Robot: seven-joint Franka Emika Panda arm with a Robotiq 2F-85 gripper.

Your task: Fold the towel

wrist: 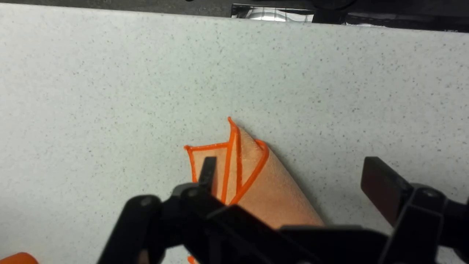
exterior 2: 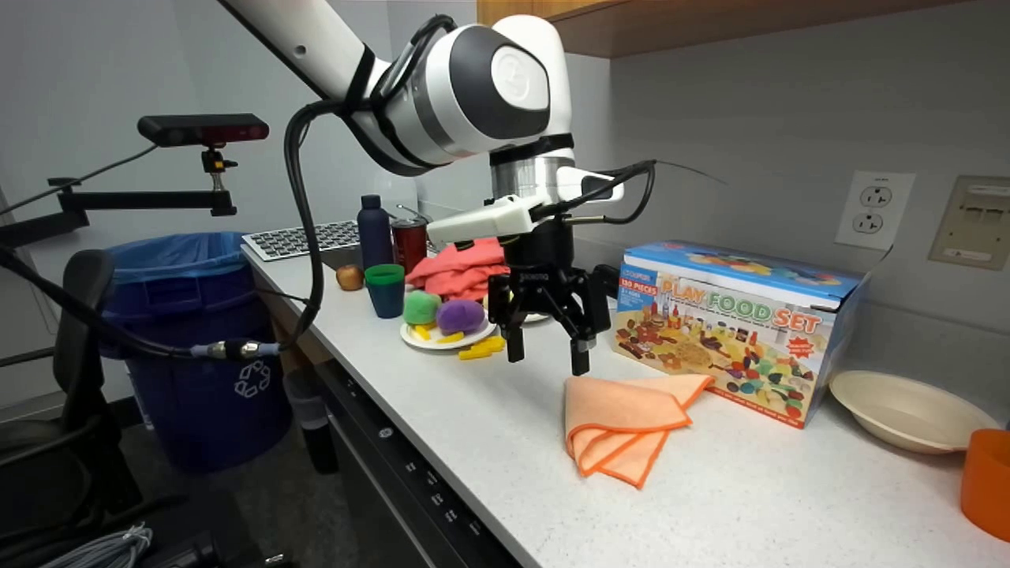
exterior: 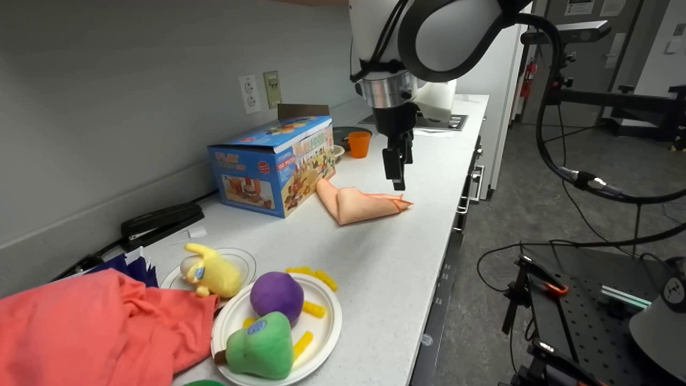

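The pale peach towel (exterior 2: 627, 406) lies on the countertop (exterior 2: 505, 434) just beside the Play Food Set box (exterior 2: 726, 331), doubled over on itself, its orange-hemmed corners fanned toward the countertop's front edge. A narrow end runs toward the foot of the box; whether the two touch, I cannot tell. The Robotiq gripper (exterior 2: 548, 360) hangs above, its fingers well apart and nothing clamped — spread, I judge, to straddle a layered edge and pinch it for another fold. The uneven corners suggest the folding is only partly done. A green plush pear (exterior: 262, 346) and a purple plush toy (exterior: 277, 296) share a paper plate (exterior: 333, 332) well apart from the towel, perhaps to leave working space.

The countertop is white and finely speckled, backed by a grey wall (exterior: 161, 80) with a power outlet (exterior: 250, 94). In an exterior view, a dark blue recycling bin (exterior 2: 197, 394) stands near its far end — the floor (exterior: 517, 177) is dark grey.
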